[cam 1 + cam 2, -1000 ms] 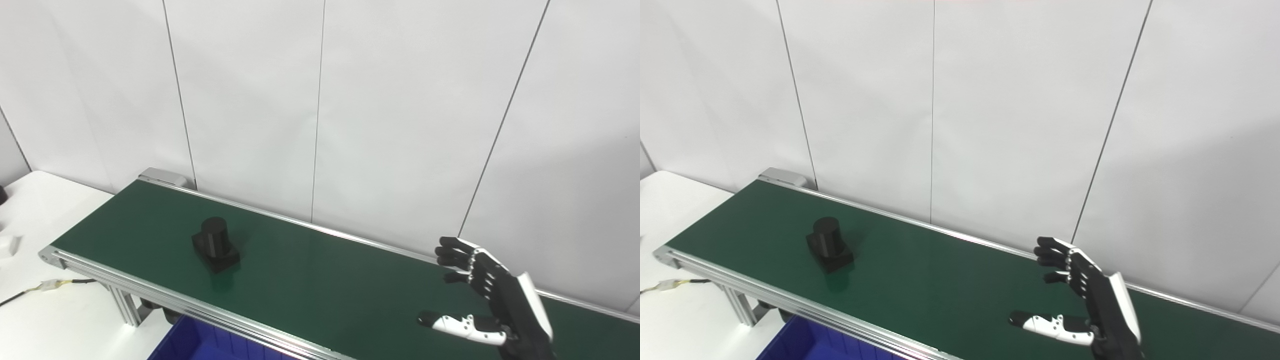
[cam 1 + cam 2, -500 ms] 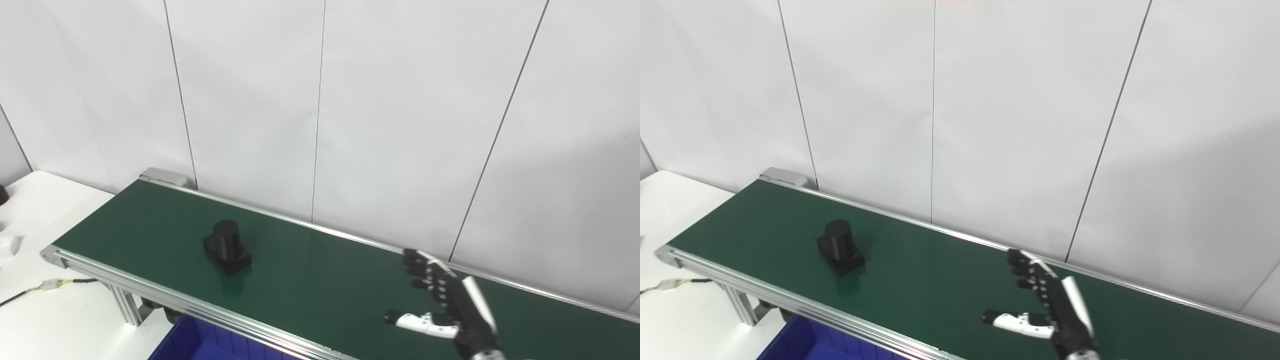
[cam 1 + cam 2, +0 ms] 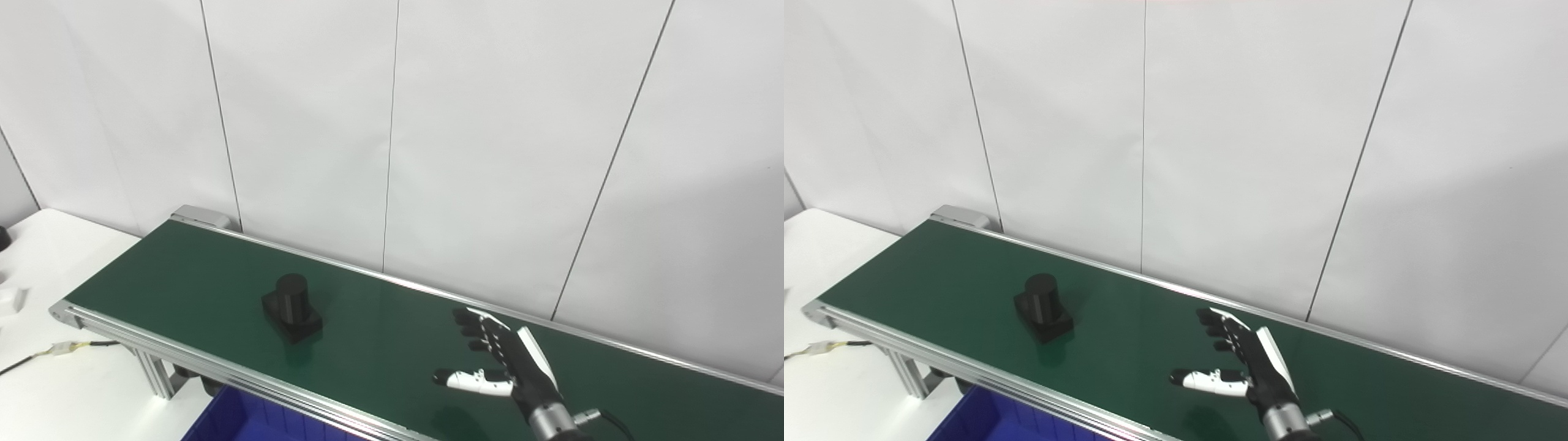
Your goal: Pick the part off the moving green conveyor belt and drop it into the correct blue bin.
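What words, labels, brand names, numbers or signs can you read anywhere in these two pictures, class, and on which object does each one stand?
None: no readable text shows in either view.
The black part, green conveyor belt, blue bin, right hand and wall panels carry no visible word, number or sign.

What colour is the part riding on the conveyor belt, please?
Black all over; the part shows best in the left eye view.
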